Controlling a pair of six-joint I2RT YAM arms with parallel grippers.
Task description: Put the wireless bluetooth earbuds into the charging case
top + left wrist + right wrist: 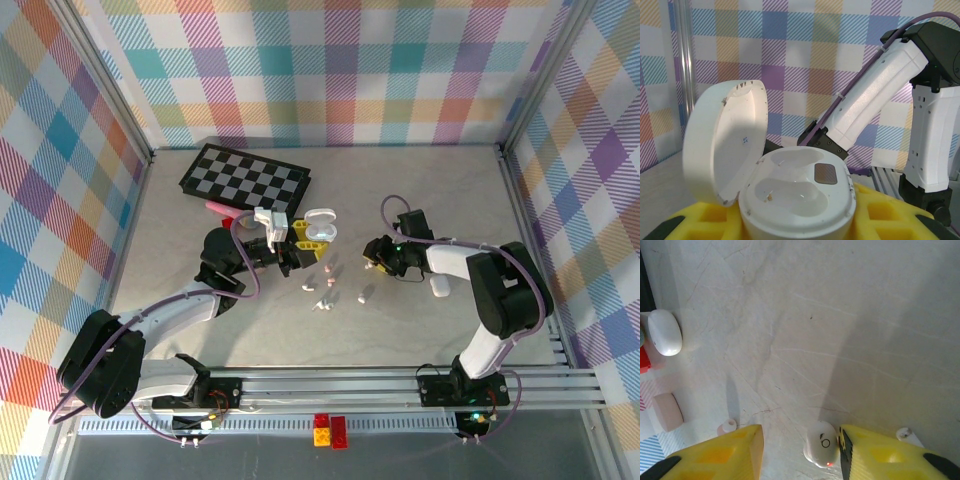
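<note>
From above, the left tool (290, 245) reaches in over the grey desk (450, 190) and pinches an open white charging case (318, 226), lifted beside a chessboard (245, 178), probably to offer its sockets to the other arm. Loose earbuds (322, 300) lie scattered on the desk between the two arms, with the right tool (376, 256) low just beside them. A closed white case (440, 287) sits near that arm. In the left wrist view, the left tool (797, 225) clamps the charging case (800, 192) between yellow fingers (705, 222); its lid stands tipped back to the left, and both moulded sockets look empty, so no bud seems seated yet. In the right wrist view, the right tool (801, 452) points down at the desk with its yellow fingers (720, 455) spread either side of one white earbud (822, 449), not yet gripping it, apparently lining up a pick. A pink case (667, 411) lies to the left.
</note>
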